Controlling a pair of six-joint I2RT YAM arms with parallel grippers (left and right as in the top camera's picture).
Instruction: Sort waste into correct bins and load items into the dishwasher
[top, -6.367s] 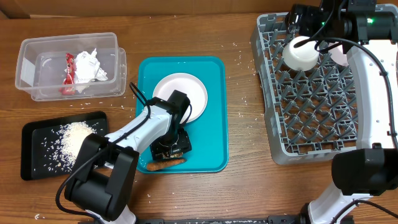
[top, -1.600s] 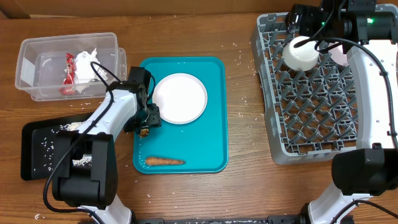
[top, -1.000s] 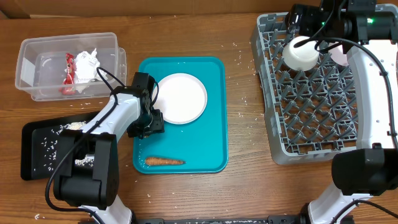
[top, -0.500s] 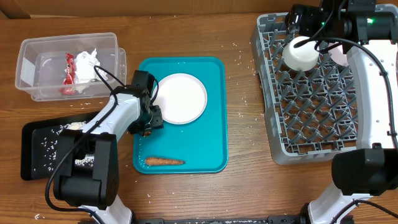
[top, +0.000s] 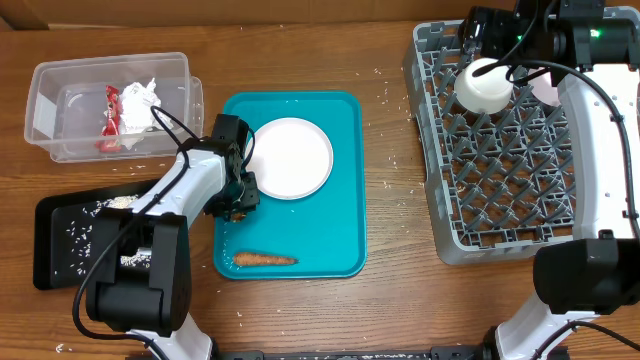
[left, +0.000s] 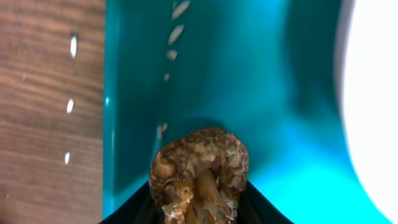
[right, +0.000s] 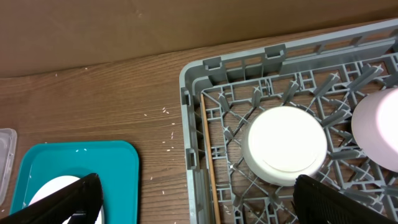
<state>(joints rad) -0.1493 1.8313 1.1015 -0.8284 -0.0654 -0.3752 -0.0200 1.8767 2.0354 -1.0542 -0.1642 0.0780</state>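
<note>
My left gripper (top: 238, 200) hangs over the left edge of the teal tray, shut on the small brown food chunk (left: 199, 162), whose lumpy top sticks out between the black fingers. An orange carrot-like piece (top: 265, 259) lies near the tray's front. The white plate (top: 289, 158) rests on the tray just right of the gripper. My right gripper (right: 199, 211) stands open above the back left of the grey dishwasher rack (top: 428, 170), over an upturned white bowl (right: 286, 144) with a pinkish bowl (right: 379, 127) beside it.
The clear tub (top: 45, 110) at the back left holds the crumpled napkin (top: 140, 100) and red wrapper (top: 110, 115). The black tray (top: 60, 250) at the front left carries scattered rice, partly hidden by my left arm. Loose grains dot the wooden table.
The left jaws have narrowed around the brown chunk, and the gripper has moved from the tray's front to its left edge. The right arm has not moved.
</note>
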